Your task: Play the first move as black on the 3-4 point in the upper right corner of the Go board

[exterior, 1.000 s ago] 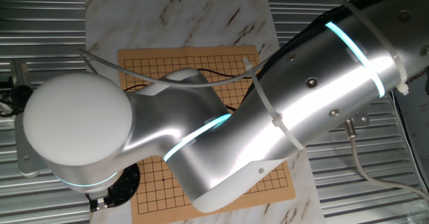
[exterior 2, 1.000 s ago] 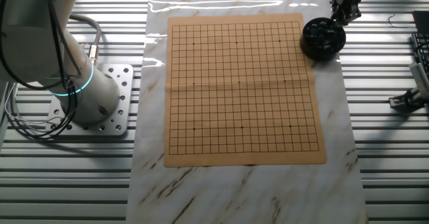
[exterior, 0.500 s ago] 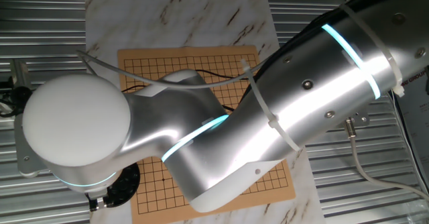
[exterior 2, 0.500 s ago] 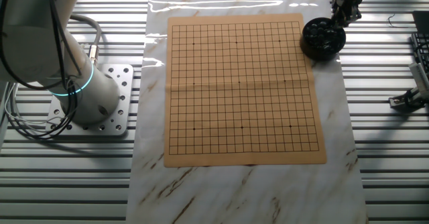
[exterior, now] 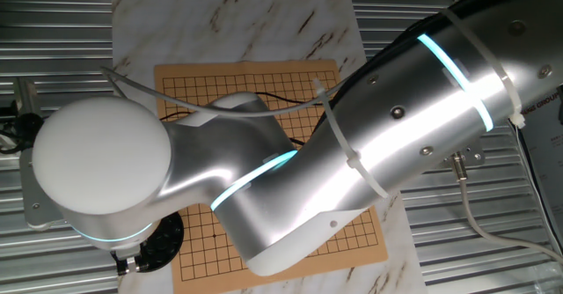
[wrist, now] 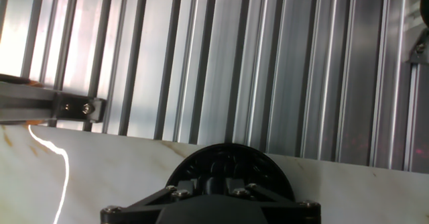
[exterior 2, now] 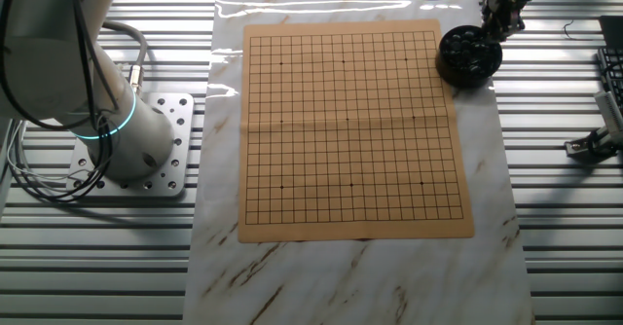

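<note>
The tan Go board lies on a marble sheet with no stones on it. A round black bowl holding black stones stands just off the board's far right corner. My gripper hangs right above the bowl's far side. In the hand view the bowl lies directly under my gripper, and no stone can be seen between the close-set fingers, though it is dim there. In one fixed view my arm hides most of the board, and the bowl peeks out at the bottom left.
The arm's base stands on a bolted plate left of the board. Ribbed metal table surface surrounds the marble sheet. A metal bracket sits beyond the marble edge. Some hardware lies at the right edge.
The gripper has come down slightly above the bowl. The arm's upper link has shifted a little in one fixed view. The board has not changed.
</note>
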You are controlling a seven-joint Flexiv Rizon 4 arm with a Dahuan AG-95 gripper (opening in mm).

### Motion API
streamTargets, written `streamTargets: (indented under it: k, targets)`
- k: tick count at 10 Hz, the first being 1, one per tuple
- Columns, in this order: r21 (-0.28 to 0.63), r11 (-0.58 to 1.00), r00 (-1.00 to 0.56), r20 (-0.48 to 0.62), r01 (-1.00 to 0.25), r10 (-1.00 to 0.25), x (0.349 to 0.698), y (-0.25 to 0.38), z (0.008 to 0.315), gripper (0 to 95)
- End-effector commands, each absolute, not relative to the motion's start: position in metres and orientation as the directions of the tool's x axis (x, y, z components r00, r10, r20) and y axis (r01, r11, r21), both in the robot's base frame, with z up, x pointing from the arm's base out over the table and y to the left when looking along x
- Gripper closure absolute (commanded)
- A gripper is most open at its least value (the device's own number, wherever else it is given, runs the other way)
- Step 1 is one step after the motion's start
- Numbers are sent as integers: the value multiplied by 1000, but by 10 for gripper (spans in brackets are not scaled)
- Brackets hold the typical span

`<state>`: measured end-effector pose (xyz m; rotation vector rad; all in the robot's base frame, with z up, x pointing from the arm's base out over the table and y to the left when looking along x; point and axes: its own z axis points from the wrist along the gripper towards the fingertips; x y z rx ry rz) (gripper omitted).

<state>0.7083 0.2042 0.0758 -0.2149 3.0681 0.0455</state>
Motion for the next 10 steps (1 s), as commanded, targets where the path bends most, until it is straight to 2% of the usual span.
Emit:
streamTargets:
  k: [1,10]
  targets:
    - [28,991,-989,-65,-133,-131,709,204,73,760]
    - [29,994,-993,-63,-106,-104,705,203,66,760]
